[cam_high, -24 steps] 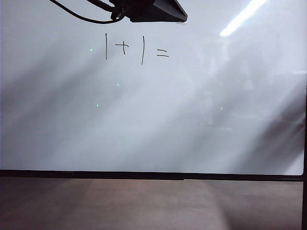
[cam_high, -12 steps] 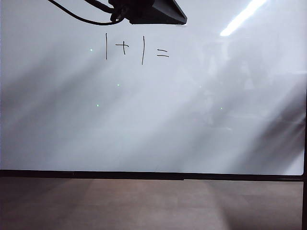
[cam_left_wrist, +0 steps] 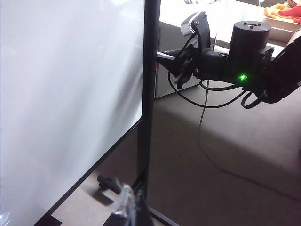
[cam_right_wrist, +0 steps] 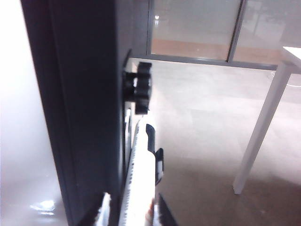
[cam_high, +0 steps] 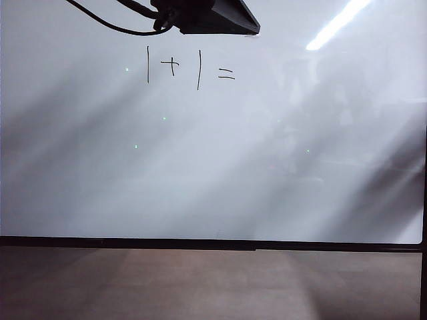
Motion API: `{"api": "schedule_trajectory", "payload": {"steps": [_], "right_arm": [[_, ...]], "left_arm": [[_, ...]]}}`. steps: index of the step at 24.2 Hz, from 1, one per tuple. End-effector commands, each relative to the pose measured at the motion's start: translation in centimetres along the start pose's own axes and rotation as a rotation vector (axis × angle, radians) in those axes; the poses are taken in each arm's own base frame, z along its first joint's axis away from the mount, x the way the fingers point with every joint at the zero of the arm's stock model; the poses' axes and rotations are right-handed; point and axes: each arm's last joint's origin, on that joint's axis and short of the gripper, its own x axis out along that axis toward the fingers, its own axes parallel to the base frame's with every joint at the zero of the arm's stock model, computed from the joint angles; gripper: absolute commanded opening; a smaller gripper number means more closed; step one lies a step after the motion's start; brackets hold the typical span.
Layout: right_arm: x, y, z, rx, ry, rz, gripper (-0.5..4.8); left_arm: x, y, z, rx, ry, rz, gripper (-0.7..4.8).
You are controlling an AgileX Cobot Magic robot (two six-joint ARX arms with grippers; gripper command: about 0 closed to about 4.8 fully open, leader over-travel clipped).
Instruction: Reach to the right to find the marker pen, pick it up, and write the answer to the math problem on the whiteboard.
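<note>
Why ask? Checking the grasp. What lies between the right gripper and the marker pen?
Nothing: in the right wrist view the marker pen sits between the right gripper's jaws. The left gripper is by the whiteboard's stand.

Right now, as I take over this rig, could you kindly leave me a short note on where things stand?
Left gripper: hangs beside the large glossy white whiteboard, nothing seen in it; shut.
Right gripper: past the board's right edge, fingers either side of the slim white marker pen with a black clip; firm grip not confirmed.
The pen lies along the board's black side frame, next to a black knob.
Done: pen found and reached.
Left: secure and lift the pen, then write the answer after the thin black handwritten one plus one equals; that space is blank.
</note>
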Motion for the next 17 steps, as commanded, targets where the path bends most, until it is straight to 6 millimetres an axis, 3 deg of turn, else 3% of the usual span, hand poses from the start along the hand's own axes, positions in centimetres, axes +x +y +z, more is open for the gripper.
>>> {"api": "schedule_trajectory", "payload": {"steps": [1,4,7,8,12,14,17], "right_arm": [[0.1,0.0,0.5,-0.012,-0.025,-0.004,-0.06],[0.0,-0.1,0.8,-0.009,-0.048,-0.032,-0.06],[-1.7,-0.2,2.9,-0.005,-0.122,-0.182,-0.06],[-3.2,-0.3,4.3,-0.003,-0.129,-0.249,-0.06],[-7.6,1.2,8.4,0.007,-0.110,-0.248,-0.06],[-11.7,2.7,12.5,0.031,-0.090,-0.266,-0.06],[-17.8,5.0,16.4,0.024,-0.117,-0.256,-0.06]], "left_arm": [[-0.1,-0.1,0.2,0.008,-0.016,-0.008,-0.05],[-0.1,-0.1,0.3,0.010,-0.020,-0.007,-0.05],[-1.0,-0.2,1.1,0.019,-0.052,0.004,-0.05],[-2.0,-0.4,2.0,0.030,-0.088,0.023,-0.05],[-6.0,-0.8,4.4,0.048,-0.183,0.144,-0.05],[-9.6,-0.7,5.3,0.041,-0.194,0.231,-0.05],[-13.0,-0.5,5.5,0.030,-0.191,0.304,-0.05]]}}
